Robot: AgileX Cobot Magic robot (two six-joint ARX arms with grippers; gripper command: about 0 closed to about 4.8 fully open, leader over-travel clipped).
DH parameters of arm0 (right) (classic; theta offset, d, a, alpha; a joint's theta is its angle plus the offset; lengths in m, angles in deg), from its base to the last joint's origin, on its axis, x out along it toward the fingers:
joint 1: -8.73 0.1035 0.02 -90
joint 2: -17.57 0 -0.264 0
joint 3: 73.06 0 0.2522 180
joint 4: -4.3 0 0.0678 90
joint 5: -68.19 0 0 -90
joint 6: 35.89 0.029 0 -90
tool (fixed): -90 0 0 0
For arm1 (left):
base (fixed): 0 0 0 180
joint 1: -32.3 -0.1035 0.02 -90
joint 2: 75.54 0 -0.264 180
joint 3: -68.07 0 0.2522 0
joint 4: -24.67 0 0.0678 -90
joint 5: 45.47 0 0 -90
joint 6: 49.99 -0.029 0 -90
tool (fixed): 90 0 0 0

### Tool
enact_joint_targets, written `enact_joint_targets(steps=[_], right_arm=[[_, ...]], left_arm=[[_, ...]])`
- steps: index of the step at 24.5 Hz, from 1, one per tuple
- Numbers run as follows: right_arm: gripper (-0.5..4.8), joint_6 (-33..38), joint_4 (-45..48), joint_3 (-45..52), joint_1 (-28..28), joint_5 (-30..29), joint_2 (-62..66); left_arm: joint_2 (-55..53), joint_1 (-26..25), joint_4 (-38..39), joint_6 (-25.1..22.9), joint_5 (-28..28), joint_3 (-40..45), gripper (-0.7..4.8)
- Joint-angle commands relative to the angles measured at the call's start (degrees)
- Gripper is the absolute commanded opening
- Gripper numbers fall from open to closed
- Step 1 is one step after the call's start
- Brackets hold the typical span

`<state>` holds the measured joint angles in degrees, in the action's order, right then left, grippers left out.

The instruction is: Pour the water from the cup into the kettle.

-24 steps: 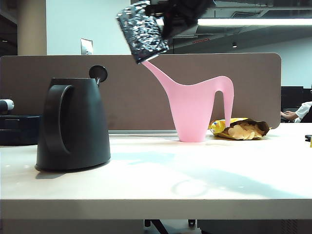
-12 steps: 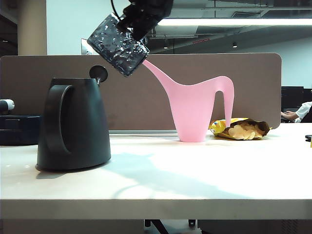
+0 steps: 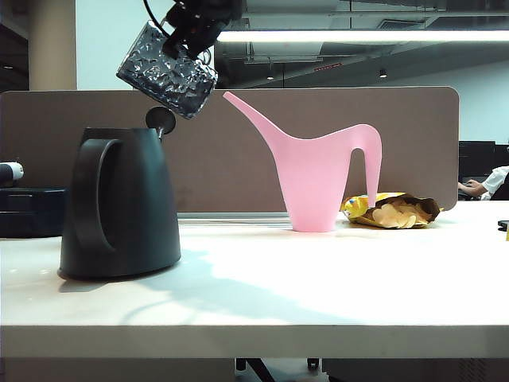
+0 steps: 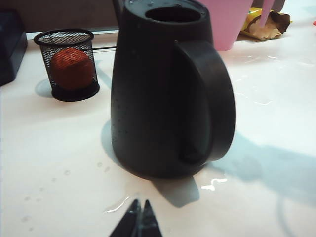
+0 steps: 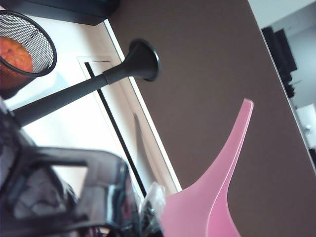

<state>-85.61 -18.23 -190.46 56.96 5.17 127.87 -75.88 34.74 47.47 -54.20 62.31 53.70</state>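
The black kettle (image 3: 119, 203) stands at the left of the table with its long spout's flared end sticking out above it. The dimpled translucent cup (image 3: 167, 72) hangs tilted in the air just above that flared end, with my right gripper (image 3: 191, 28) shut on its handle. In the right wrist view the cup (image 5: 59, 187) is a dark blur close up, with the long flared spout beyond it. My left gripper (image 4: 139, 217) is shut and empty, low over the table in front of the kettle (image 4: 163, 89), whose top opening shows.
A pink long-spouted watering can (image 3: 318, 171) stands mid-table to the right of the kettle. An open bag of crisps (image 3: 394, 211) lies behind it. A black mesh pot (image 4: 69, 64) with an orange ball stands beyond the kettle. A brown partition (image 3: 413, 127) closes the back. Water spots lie around the kettle.
My right gripper has carried the cup leftwards from above the pink can's spout to above the kettle's top, and the cup has tipped further. The left gripper has kept still.
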Motion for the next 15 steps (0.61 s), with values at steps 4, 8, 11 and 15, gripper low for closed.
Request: enact_joint_targets(steps=[4,8,11,15], right_arm=[[-0.09,-7.89,0.46,-1.09,0.26,-0.04,1.31],[-0.09,-11.08,0.48,-1.11,0.85,0.07,1.55],[-0.09,-11.98,0.48,-1.11,1.25,0.07,1.57],[-0.09,-13.55,0.46,-1.18,1.64,0.68,1.92]], left_arm=[[-0.02,0.02,-0.07,0.2,0.04,-0.15,-0.05],[-0.04,0.0,-0.07,0.17,0.02,-0.15,-0.05],[-0.02,0.0,-0.07,0.17,0.02,-0.15,-0.05],[-0.02,0.0,-0.07,0.2,0.04,-0.15,-0.05]])
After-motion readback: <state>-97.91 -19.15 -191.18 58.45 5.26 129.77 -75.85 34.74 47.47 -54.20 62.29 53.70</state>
